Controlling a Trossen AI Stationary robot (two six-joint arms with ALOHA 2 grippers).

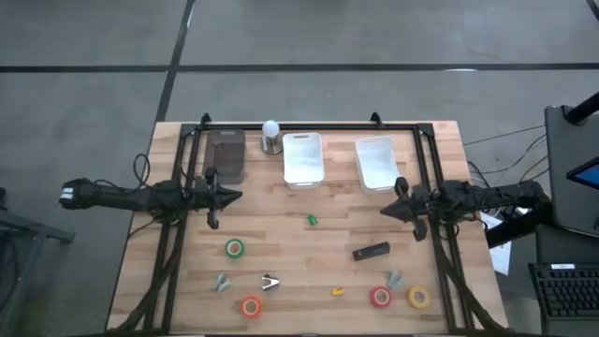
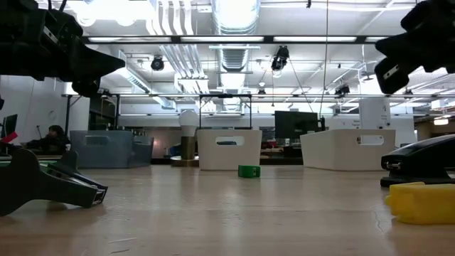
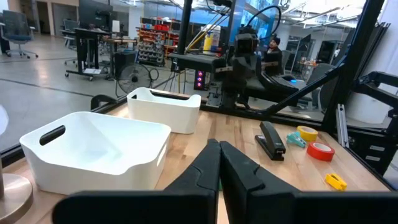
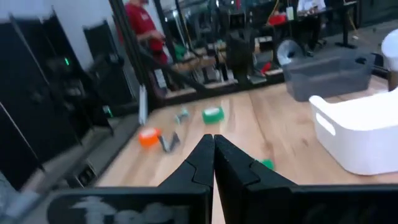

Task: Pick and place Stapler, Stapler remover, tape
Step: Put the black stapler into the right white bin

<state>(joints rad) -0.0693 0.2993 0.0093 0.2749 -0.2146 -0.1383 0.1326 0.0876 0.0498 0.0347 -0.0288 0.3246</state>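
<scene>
— Where's the stapler (image 1: 371,251), and how does it lie?
— Flat on the wooden table (image 1: 299,281), right of middle, long axis running nearly left to right. The green tape (image 1: 234,248) and orange tape (image 1: 251,306) sit on the left; the red tape (image 1: 380,298) and yellow tape (image 1: 419,298) lie side by side on the right.
— The bins?
— Two white bins (image 1: 303,157) (image 1: 375,163) and a grey bin (image 1: 225,155) line the far edge, nothing showing inside.
— The arms?
— The left gripper (image 1: 233,196) and right gripper (image 1: 386,210) hover above the table, fingers pressed together, holding nothing. Behind is a workshop.
</scene>
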